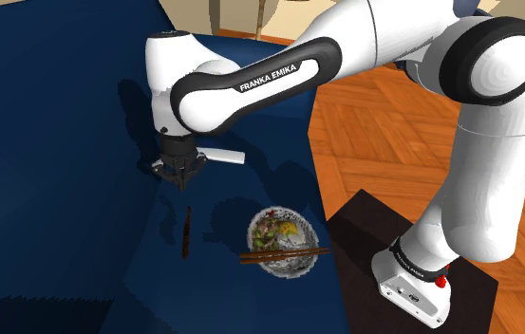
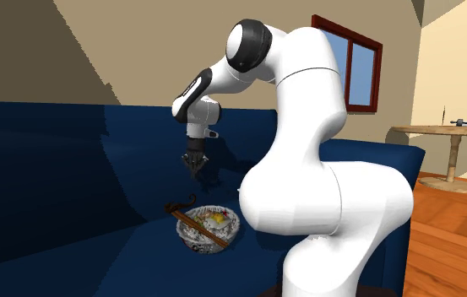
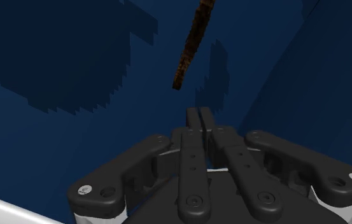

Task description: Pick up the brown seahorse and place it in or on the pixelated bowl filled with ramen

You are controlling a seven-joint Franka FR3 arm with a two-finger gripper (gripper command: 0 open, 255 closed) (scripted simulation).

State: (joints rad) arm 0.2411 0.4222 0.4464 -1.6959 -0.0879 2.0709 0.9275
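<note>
The brown seahorse [image 1: 186, 232] is a thin dark-brown strip lying on the dark blue sofa seat [image 1: 61, 237]. In the wrist view the seahorse [image 3: 192, 41] lies ahead of the fingertips, apart from them. My black gripper [image 1: 177, 177] hangs above the seat, a little beyond the seahorse, pointing down. Its fingers [image 3: 193, 137] meet with nothing between them, so it is shut. The ramen bowl [image 1: 285, 244] is grey and pixelated, with noodles and brown chopsticks [image 1: 284, 254] across its rim. It stands to the shoulder view's right of the seahorse. The second exterior view shows the gripper [image 2: 194, 168] above and behind the bowl [image 2: 209, 228].
The sofa backrest [image 2: 71, 143] rises behind the seat. The seat's edge runs close to the bowl, with wooden floor [image 1: 384, 142] beyond it. My stand [image 1: 412, 275] sits at the shoulder view's lower right. A round table [image 2: 453, 135] stands far off.
</note>
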